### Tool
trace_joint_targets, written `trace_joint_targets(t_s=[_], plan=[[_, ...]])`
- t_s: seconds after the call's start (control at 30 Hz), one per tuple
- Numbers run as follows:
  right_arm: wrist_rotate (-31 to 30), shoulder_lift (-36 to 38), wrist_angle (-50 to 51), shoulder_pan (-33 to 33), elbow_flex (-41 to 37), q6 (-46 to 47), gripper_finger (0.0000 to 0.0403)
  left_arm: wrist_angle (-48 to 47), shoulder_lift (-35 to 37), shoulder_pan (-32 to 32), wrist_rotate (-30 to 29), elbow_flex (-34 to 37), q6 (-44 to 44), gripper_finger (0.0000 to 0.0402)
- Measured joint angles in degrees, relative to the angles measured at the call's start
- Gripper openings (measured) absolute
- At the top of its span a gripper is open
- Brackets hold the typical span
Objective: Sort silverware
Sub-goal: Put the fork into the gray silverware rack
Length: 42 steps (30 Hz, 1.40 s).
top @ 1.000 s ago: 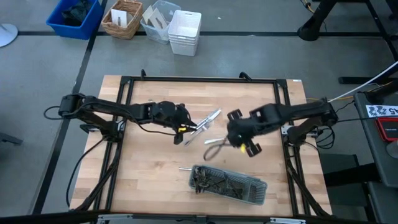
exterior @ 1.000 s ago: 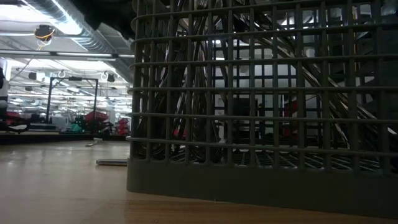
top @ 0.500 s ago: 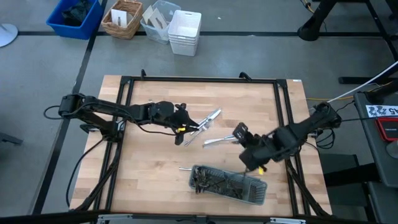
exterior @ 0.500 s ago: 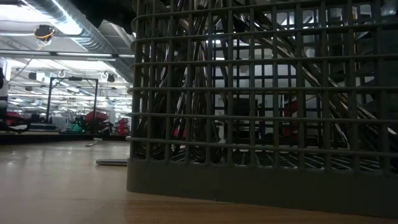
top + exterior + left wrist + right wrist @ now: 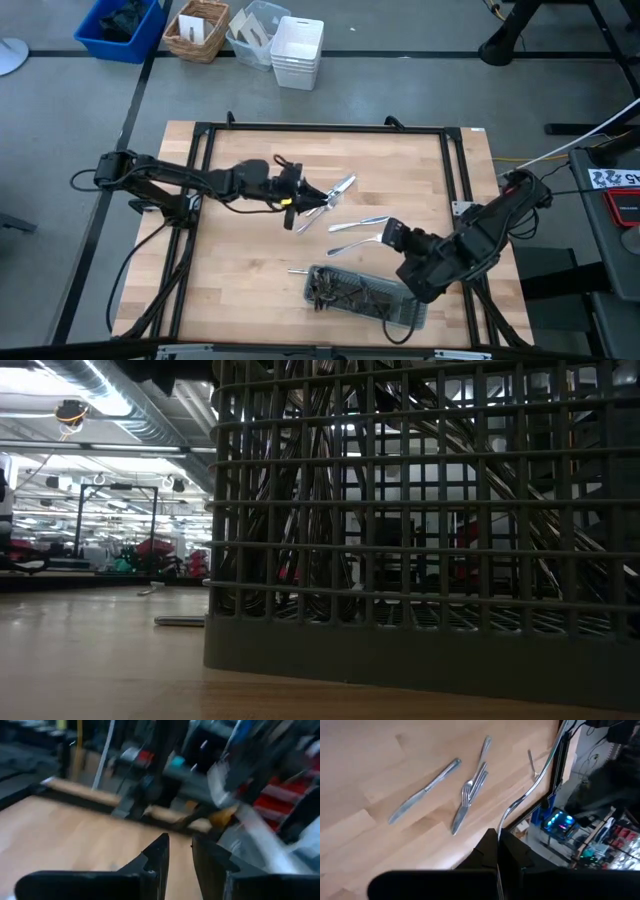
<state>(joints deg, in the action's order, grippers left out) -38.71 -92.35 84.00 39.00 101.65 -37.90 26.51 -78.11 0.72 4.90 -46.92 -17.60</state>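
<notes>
The silverware lies loose on the wooden table: a cluster (image 5: 335, 192) by the middle, one piece (image 5: 358, 221) to its right, and one (image 5: 298, 270) beside the long dark mesh tray (image 5: 365, 295), which holds more pieces (image 5: 340, 290). My left gripper (image 5: 312, 195) stands level just left of the cluster; its fingers (image 5: 159, 854) are a narrow gap apart with nothing between them. My right gripper (image 5: 388, 238) hangs above the tray's right part, shut on one slim piece (image 5: 358, 244). Its wrist view shows a knife (image 5: 425, 790) and forks (image 5: 470, 790) lying flat. My right gripper pinches one end (image 5: 501, 829) of a slim silver piece between its two shut fingers. The fingers slant down toward the table's middle. The piece shows edge-on as a thin curved strip (image 5: 532, 785), sticks out beyond the fingertips and is clear of the table.
The tray (image 5: 420, 560) fills the low view, with one piece (image 5: 180, 621) lying on the wood beside it. A black frame (image 5: 320, 128) rims the table. Beyond the far edge stand a blue bin (image 5: 120, 25), a wicker basket (image 5: 197, 30) and white tubs (image 5: 297, 50).
My right gripper has swung from the table's middle toward the near right corner and rolled over, and now hangs over the tray's right end, still shut. My left gripper has tipped up to level and risen a little beside the cluster, which lies where it was.
</notes>
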Motion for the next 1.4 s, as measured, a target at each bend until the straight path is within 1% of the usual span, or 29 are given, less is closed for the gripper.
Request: trace_joint_targets(t_s=[0.07, 0.1, 0.27, 0.33, 0.5, 0.67, 0.8, 0.9, 0.97, 1.1, 1.17, 1.27, 1.33, 1.4], plan=[[-1.7, -0.8, -0.1, 0.0, 0.0, -2.6, 0.0003, 3.9, 0.0, -0.4, 2.1, 0.0, -3.2, 0.0076], [-3.5, -1.5, -0.2, 0.0, 0.0, -4.7, 0.0003, 5.3, 0.0, -0.6, 3.0, 0.0, -4.4, 0.0076], [-16.7, -5.0, -0.2, -0.2, 0.0, -14.9, 0.0004, 7.4, 0.0, -1.3, 4.0, 0.0, -9.9, 0.0076], [-20.0, -6.3, -0.3, -1.0, 0.0, -19.0, 0.0004, 7.4, 0.0, -1.0, 4.0, 0.0, -11.0, 0.0076], [-22.4, -8.8, -1.4, -4.1, -0.1, -26.9, 0.0003, 9.3, -0.1, 0.6, 3.9, 0.0, -10.5, 0.0076], [-24.8, -9.7, -6.6, -7.4, -0.1, -35.6, 0.0003, 9.2, -0.1, 2.2, 3.9, 0.0, -7.4, 0.0076], [-24.8, -9.7, -13.9, -9.3, -0.1, -43.0, 0.0003, 9.6, -0.1, 3.2, 3.8, 0.0, -3.6, 0.0076], [-24.6, -9.7, -19.9, -10.0, -0.1, -49.2, 0.0003, 10.6, -0.1, 3.7, 3.8, 0.0, 0.9, 0.0076], [-22.4, -9.8, -23.6, -10.3, -0.1, -53.0, 0.0004, 10.7, -0.1, 4.0, 3.8, 0.0, 3.0, 0.0076], [-19.0, -10.2, -30.9, -11.2, -0.1, -58.1, 0.0004, 10.7, -0.1, 3.8, 4.0, 0.0, 3.2, 0.0076], [-18.6, -10.7, -34.6, -11.8, 0.0, -61.1, 0.0004, 10.6, -0.1, 3.6, 5.5, 0.0, 3.0, 0.0076], [-17.8, -11.8, -37.4, -12.3, -0.1, -65.2, 0.0004, 10.6, -0.1, 3.1, 10.1, 0.0, 2.3, 0.0076], [-17.6, -12.1, -37.7, -12.4, -0.1, -66.4, 0.0004, 10.8, -0.2, 2.6, 12.8, 0.0, 1.2, 0.0076], [-17.6, -12.7, -38.1, -12.7, -0.1, -66.5, 0.0004, 10.8, -0.1, 2.2, 14.1, 0.0, 0.6, 0.0076]])
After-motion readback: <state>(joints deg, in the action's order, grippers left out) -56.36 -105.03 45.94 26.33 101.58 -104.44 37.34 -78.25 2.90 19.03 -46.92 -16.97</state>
